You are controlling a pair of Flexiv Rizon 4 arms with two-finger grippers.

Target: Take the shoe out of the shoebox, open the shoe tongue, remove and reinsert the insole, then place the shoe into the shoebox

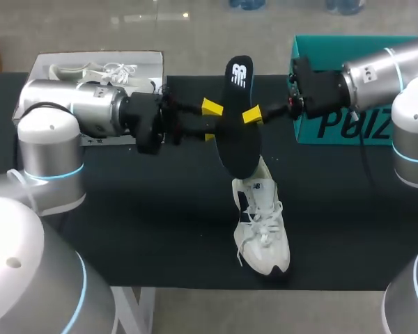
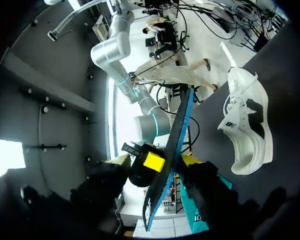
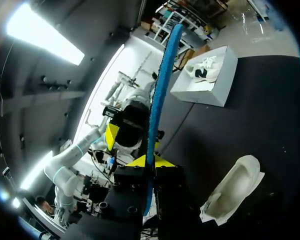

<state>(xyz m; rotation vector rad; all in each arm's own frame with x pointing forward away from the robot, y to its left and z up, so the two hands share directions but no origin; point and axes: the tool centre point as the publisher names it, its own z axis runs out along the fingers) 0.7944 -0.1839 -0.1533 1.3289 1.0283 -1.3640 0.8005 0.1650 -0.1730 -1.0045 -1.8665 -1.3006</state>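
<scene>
A black insole (image 1: 240, 132) with a blue underside hangs upright in the air above the table's middle. My right gripper (image 1: 251, 115) is shut on its edge from the right, and in the right wrist view its yellow tips (image 3: 151, 161) pinch the insole (image 3: 162, 75). My left gripper (image 1: 209, 122) comes in from the left and stands open, its fingers either side of the insole (image 2: 177, 135) with a gap. The white shoe (image 1: 261, 223) lies on the black table below the insole, toe toward the front edge, and also shows in the left wrist view (image 2: 245, 125).
A white shoebox (image 1: 42, 66) stands at the back left with a second white shoe (image 1: 90, 72) in it. A teal box (image 1: 334, 129) stands at the back right, behind my right arm.
</scene>
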